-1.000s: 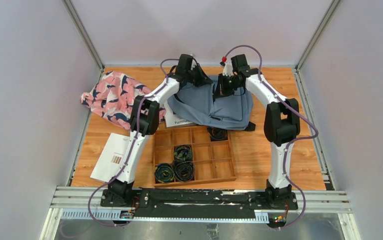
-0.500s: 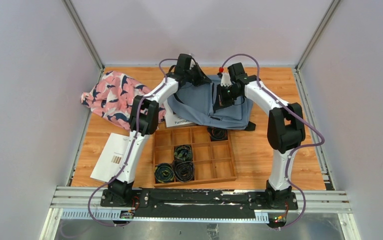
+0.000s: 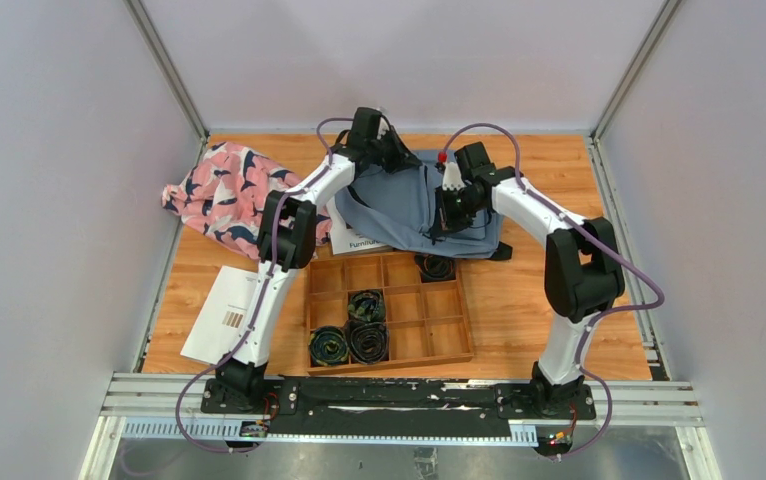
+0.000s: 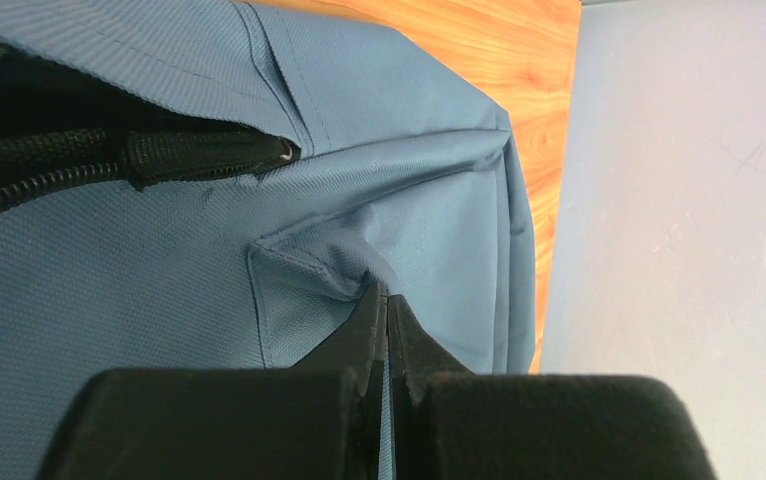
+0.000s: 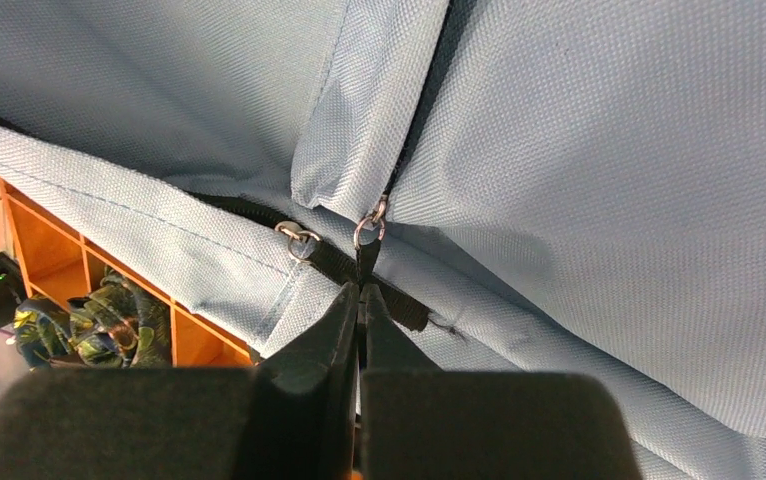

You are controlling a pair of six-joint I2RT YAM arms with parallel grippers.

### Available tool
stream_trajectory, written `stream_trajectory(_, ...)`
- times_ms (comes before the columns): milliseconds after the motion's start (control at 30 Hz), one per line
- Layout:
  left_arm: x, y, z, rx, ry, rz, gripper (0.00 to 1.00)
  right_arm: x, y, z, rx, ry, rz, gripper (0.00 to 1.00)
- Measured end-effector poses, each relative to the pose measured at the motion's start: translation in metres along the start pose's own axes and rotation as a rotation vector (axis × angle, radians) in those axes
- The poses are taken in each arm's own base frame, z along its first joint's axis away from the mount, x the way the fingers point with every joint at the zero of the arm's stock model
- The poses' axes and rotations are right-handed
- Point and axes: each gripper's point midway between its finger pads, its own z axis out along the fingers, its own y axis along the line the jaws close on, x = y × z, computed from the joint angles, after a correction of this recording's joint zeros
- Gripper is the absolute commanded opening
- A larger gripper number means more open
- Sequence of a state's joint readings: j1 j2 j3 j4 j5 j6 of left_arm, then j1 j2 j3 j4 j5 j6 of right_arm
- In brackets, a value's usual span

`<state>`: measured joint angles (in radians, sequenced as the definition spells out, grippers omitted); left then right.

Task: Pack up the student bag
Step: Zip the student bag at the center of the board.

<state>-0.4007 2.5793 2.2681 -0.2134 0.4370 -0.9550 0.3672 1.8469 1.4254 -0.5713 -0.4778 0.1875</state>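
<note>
the student bag (image 3: 414, 210) lies flat at the far middle of the worktop (image 3: 519, 300), just beyond the wooden tray (image 3: 449, 345), with its near-left corner over a white printed sheet (image 3: 354, 238). from above, both arms bend over it, but their tips are hidden. the left wrist view fills that in: the left claw (image 4: 387, 300) is clenched on a raised fold of the blue fabric, near a black strap (image 4: 109, 160). the right wrist view shows the right claw (image 5: 361, 292) pinched tight on the black zipper pull (image 5: 367, 255), which hangs from a metal ring. the overhead view also takes in the pink patterned cloth (image 3: 224, 195) at far left, a booklet (image 3: 224, 312) at near left, and dark rolled bundles (image 3: 366, 305) in the tray's compartments.
</note>
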Motion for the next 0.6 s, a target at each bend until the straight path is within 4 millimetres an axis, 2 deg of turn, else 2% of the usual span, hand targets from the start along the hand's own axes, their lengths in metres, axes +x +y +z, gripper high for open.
stream_trajectory(267, 0.001, 0.0, -0.001, 0.0, 0.007, 0.003, 0.01, 0.002, -0.008, 0.001, 0.047, -0.007, -0.004, 0.0)
stream_trajectory(367, 0.001, -0.002, -0.003, 0.003, 0.007, 0.023, 0.36, 0.002, -0.012, -0.001, 0.079, -0.01, -0.003, 0.0)
stream_trajectory(400, 0.0, -0.003, -0.004, 0.003, 0.003, 0.033, 0.43, 0.003, -0.014, -0.002, 0.093, -0.006, 0.0, 0.0)
stream_trajectory(467, -0.003, -0.006, -0.008, 0.001, -0.001, 0.06, 0.5, 0.005, -0.018, -0.004, 0.117, -0.002, 0.005, 0.01)
stream_trajectory(600, -0.012, -0.027, -0.028, 0.007, -0.015, 0.133, 0.54, 0.007, -0.023, -0.006, 0.154, 0.003, 0.02, 0.3)
